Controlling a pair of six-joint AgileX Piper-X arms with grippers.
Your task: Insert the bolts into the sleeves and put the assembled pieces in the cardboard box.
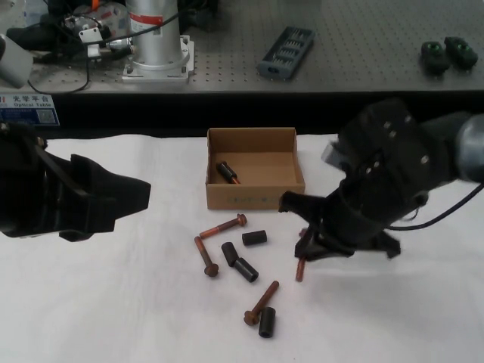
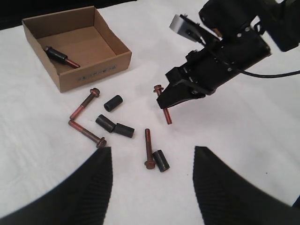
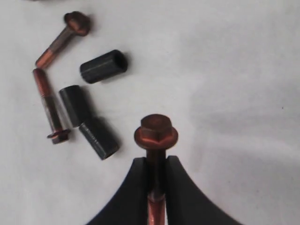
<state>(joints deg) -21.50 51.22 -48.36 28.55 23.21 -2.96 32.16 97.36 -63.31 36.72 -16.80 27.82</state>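
My right gripper (image 3: 156,165) is shut on the shank of a copper bolt (image 3: 155,134), whose hex head sticks out past the fingertips. In the high view this bolt (image 1: 301,266) hangs just above the cloth, right of the loose parts. Three more bolts (image 1: 223,224) (image 1: 205,255) (image 1: 261,301) and several black sleeves (image 1: 254,237) (image 1: 266,321) lie scattered in front of the cardboard box (image 1: 286,195). One assembled piece (image 1: 227,172) rests inside the box. My left gripper (image 2: 152,151) is open, hovering over the near side of the cloth, nothing between its fingers (image 2: 96,187).
A white cloth (image 1: 113,302) covers the bench. Behind it a perforated metal table carries a silver column base (image 1: 155,45), a blue rack (image 1: 286,50) and cables. Bare cloth lies at the front left and front right.
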